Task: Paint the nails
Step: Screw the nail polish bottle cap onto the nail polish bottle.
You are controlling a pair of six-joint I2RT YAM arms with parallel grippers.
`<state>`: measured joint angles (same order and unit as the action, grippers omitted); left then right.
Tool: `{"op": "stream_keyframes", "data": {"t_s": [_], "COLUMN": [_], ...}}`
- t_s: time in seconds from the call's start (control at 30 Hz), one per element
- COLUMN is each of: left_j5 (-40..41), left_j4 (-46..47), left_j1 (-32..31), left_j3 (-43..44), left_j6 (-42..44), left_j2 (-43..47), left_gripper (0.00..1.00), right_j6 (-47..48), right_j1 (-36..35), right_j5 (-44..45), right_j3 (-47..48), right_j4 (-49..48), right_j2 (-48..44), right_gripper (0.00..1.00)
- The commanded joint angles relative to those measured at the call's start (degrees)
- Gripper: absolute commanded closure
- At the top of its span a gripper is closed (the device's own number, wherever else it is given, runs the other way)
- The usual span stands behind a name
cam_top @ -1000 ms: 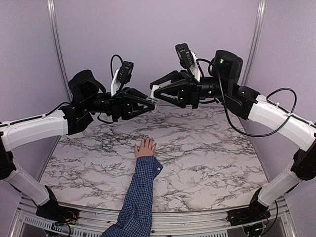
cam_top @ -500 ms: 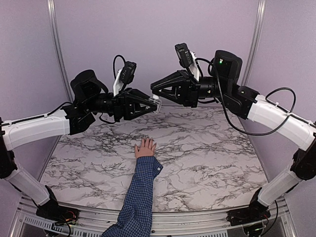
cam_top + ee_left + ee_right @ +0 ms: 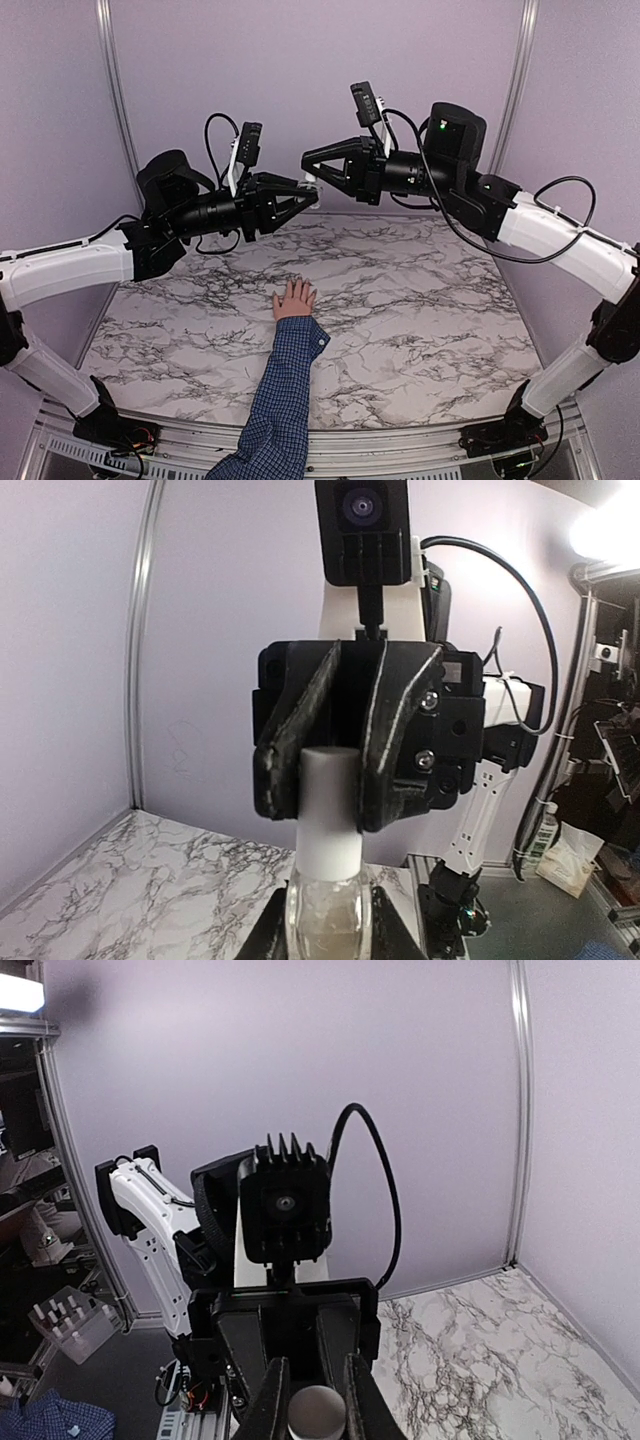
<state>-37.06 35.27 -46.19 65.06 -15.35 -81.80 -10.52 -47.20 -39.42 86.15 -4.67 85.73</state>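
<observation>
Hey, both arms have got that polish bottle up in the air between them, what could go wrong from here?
1. The left gripper holds the clear bottle while the right gripper clamps its white cap. If either grip slips during opening, the bottle could drop onto the marble table.
2. The hand lies flat on that table, so spilled polish might reach skin or the checked sleeve.

nails (image 3: 297, 286) too small to discern, bottle (image 3: 322, 922) cut off at bottom edge
</observation>
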Motion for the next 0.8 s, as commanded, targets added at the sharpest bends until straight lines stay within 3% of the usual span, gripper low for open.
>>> {"op": "stream_keyframes", "data": {"t_s": [0.0,0.3,0.5,0.63,0.77], "left_j5": [14.27,38.84,49.43,51.22,43.77], "left_j4": [3.84,3.85,3.85,3.99,5.19], "left_j1": [-0.65,-3.66,-6.6,-7.33,-6.85], "left_j3": [-0.18,-3.05,-1.35,-0.55,-1.23], "left_j6": [3.25,9.76,13.64,13.9,13.56], "left_j2": [1.94,0.98,-2.07,-3.42,-2.73], "left_gripper": [1.0,1.0,1.0,1.0,1.0], "right_j6": [-2.72,-7.04,-7.46,-7.09,-5.81], "right_j1": [-1.93,-4.8,-6.04,-6.24,-5.48], "right_j5": [9.07,25.56,34.95,36.38,33.98], "right_j3": [1.92,2.35,4.39,5.73,3.52], "right_j4": [2.65,8.79,11.44,12.62,9.53], "right_j2": [1.94,3.61,5.12,5.91,3.75], "right_gripper": [1.0,1.0,1.0,1.0,0.95]}}
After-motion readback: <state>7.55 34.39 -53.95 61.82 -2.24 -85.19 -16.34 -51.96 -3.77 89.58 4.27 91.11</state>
